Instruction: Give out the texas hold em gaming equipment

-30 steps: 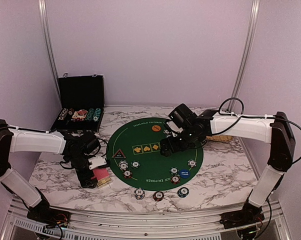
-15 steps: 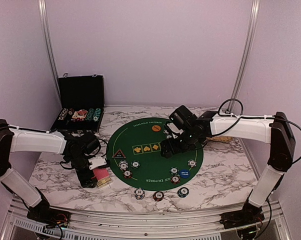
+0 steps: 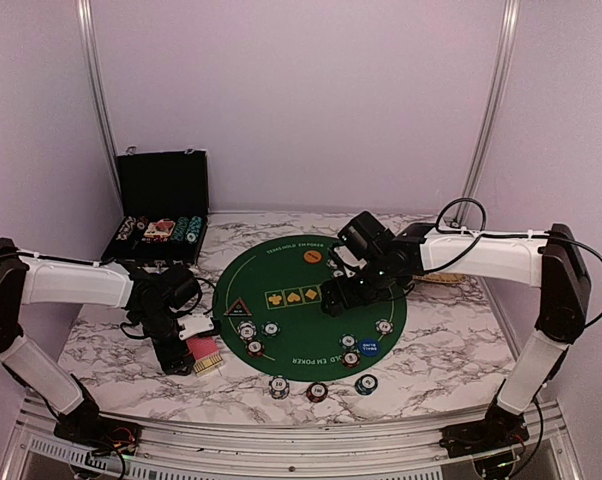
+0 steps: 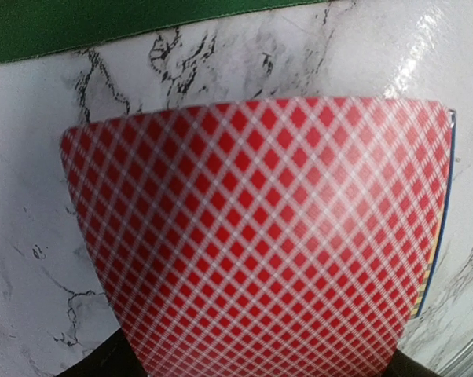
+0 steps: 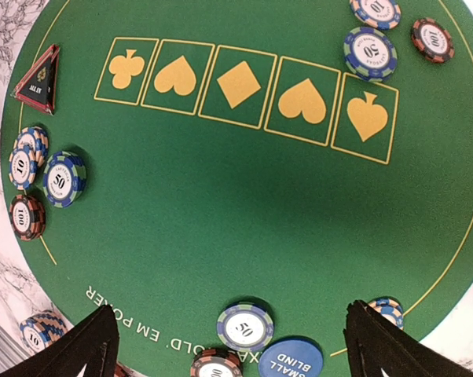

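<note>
My left gripper (image 3: 191, 350) is closing on a stack of red-backed playing cards (image 3: 204, 348), low over the marble left of the green mat (image 3: 301, 320). The cards (image 4: 260, 236) fill the left wrist view and hide the fingers. My right gripper (image 3: 341, 297) is open and empty above the mat's middle; in its wrist view (image 5: 232, 345) it hangs over a 50 chip (image 5: 244, 326) and the blue button (image 5: 290, 363). Chip groups lie on the mat at left (image 3: 249, 330) and right (image 3: 351, 345). The black triangular button (image 3: 238, 308) and the orange button (image 3: 312, 257) also lie on the mat.
Three chip stacks (image 3: 317, 391) sit on the marble in front of the mat. The open black case (image 3: 161, 210) with chips stands at the back left. A tan woven tray (image 3: 443, 276) lies behind the right arm. More chips (image 5: 370, 52) lie at the mat's far edge.
My right gripper has drifted very slightly over the mat. The left gripper and cards have not moved.
</note>
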Robot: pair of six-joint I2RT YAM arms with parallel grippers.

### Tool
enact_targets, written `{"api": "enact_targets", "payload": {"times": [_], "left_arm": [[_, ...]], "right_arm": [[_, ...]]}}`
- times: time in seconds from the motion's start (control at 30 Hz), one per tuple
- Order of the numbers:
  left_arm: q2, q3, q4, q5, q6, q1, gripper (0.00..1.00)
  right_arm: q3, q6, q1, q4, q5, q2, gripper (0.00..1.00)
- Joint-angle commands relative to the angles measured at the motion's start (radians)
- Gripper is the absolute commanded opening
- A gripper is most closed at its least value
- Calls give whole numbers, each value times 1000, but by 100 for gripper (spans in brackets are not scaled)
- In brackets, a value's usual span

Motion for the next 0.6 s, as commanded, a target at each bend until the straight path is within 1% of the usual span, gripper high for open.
{"api": "enact_targets", "payload": {"times": [0.0, 0.27, 0.43, 0.57], "left_arm": [[20, 22, -9, 22, 19, -4, 82], [9, 27, -13, 14, 29, -4, 80], [14, 33, -16, 8, 31, -4, 71], [4, 39, -16, 2, 30, -4, 67]], "right_arm": [[-1, 5, 11, 17, 3, -29, 98], [4, 2, 13, 19, -5, -25, 98], [6, 3, 12, 20, -6, -23, 97], [3, 5, 14, 25, -6, -25, 97]]}}
